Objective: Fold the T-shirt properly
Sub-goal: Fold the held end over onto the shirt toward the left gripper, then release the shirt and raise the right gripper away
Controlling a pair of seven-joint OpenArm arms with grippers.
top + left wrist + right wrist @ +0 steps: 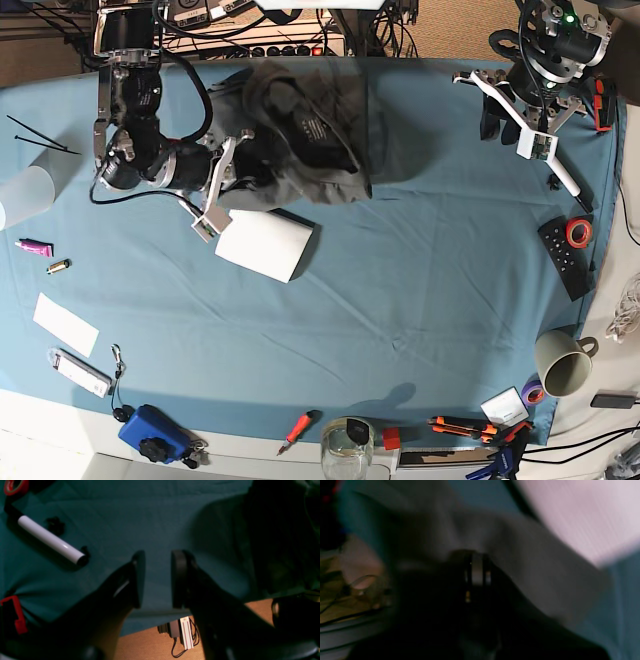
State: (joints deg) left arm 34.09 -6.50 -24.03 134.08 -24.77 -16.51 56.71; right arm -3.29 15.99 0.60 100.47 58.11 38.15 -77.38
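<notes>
Left wrist view: left gripper hangs over the blue cloth, jaws parted, empty. Right wrist view, blurry: right gripper seems clamped on the T-shirt. Base view: T-shirt bunched at the far edge.

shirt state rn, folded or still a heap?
A heap. The T-shirt lies bunched and creased at the far edge of the blue cloth, collar label showing, with the right gripper shut on its edge.
</notes>
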